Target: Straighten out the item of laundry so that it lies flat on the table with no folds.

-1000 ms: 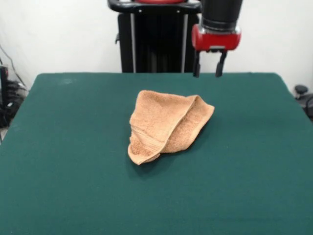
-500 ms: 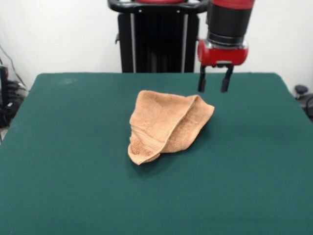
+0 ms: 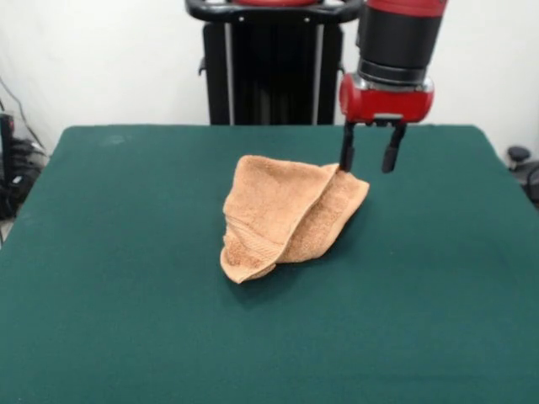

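Note:
The item of laundry (image 3: 286,214) is an orange-tan terry towel lying crumpled in the middle of the table (image 3: 126,295), folded over itself into a rough triangle with a raised ridge toward its right corner. My gripper (image 3: 368,162) hangs open just above and to the right of that right corner, one finger close to the towel's top right tip. Nothing is between the fingers.
The dark green table stretches wide on all sides of the towel. Behind the table's far edge stands the black pedestal (image 3: 269,63). Cables and dark gear (image 3: 13,172) lie off the left edge, and a small dark object (image 3: 522,164) off the right edge.
My gripper has come toward the camera and slightly right, from above the table's far edge to just over the towel's right corner. The towel has not moved.

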Controlling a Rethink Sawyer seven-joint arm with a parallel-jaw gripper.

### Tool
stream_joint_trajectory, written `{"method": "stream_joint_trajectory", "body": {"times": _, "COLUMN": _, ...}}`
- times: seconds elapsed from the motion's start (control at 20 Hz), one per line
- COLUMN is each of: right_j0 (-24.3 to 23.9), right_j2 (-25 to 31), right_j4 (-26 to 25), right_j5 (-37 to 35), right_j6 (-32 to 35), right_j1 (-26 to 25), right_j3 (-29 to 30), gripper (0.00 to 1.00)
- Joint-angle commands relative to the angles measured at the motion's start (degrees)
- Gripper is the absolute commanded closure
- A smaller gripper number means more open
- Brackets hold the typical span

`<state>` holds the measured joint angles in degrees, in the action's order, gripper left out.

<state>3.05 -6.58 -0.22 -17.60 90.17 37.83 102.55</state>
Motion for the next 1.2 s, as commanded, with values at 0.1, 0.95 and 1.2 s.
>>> {"method": "stream_joint_trajectory", "body": {"times": 0.1, "right_j0": 0.12, "right_j2": 0.16, "right_j4": 1.77, "right_j5": -8.93, "right_j6": 9.31, "right_j1": -3.03, "right_j3": -7.31, "gripper": 0.00}}
{"method": "stream_joint_trajectory", "body": {"times": 0.95, "right_j0": -2.86, "right_j2": 0.00, "right_j4": -0.06, "right_j5": -9.80, "right_j6": 7.42, "right_j1": -6.77, "right_j3": -13.32, "gripper": 0.00}}
{"method": "stream_joint_trajectory", "body": {"times": 1.2, "right_j0": -5.75, "right_j2": 1.30, "right_j4": -1.10, "right_j5": -10.45, "right_j6": 4.46, "right_j1": -7.08, "right_j3": -14.13, "gripper": 0.00}}
